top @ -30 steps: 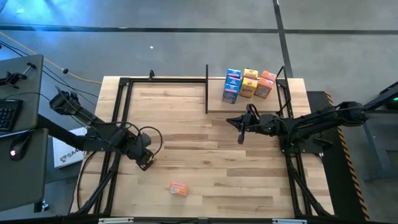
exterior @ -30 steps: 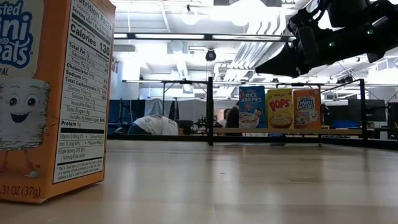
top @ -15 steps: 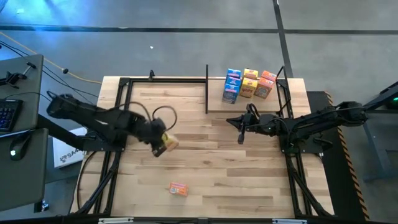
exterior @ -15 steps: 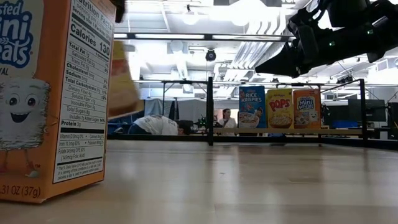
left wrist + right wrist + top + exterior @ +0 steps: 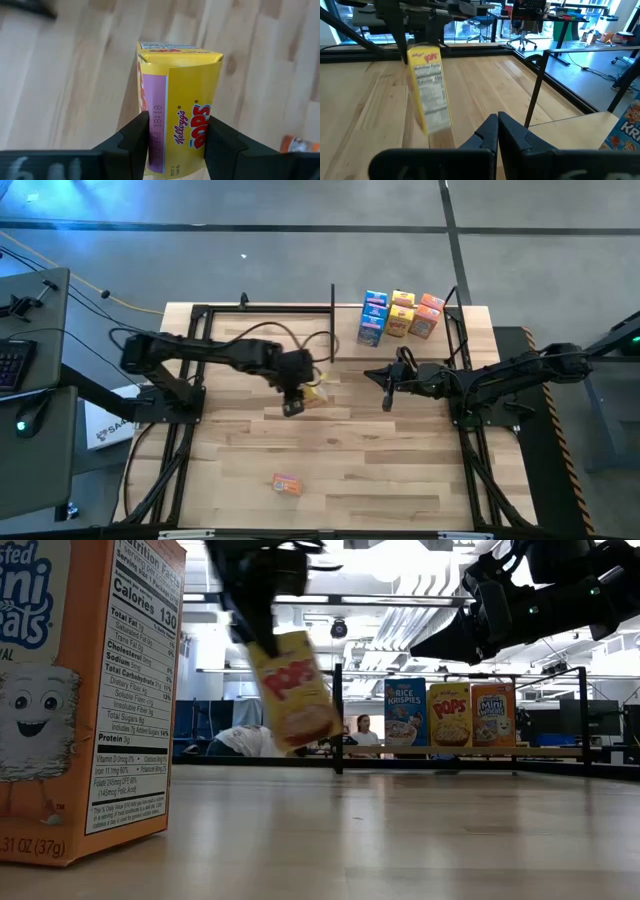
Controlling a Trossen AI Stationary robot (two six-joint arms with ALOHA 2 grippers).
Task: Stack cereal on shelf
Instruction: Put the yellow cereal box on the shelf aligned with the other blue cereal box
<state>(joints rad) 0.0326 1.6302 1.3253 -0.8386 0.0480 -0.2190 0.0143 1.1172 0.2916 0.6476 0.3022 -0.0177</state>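
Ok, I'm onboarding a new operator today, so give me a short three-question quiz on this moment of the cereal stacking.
1. True or false: the left gripper holds the yellow Pops box clear of the table.
2. Which colour is the box lying alone near the table's front edge? A blue, B orange, C yellow.
3. Fill in: the right gripper is ____.

Key: 1 true. 2 B, the orange box. 3 shut, holding nothing, near the shelf.
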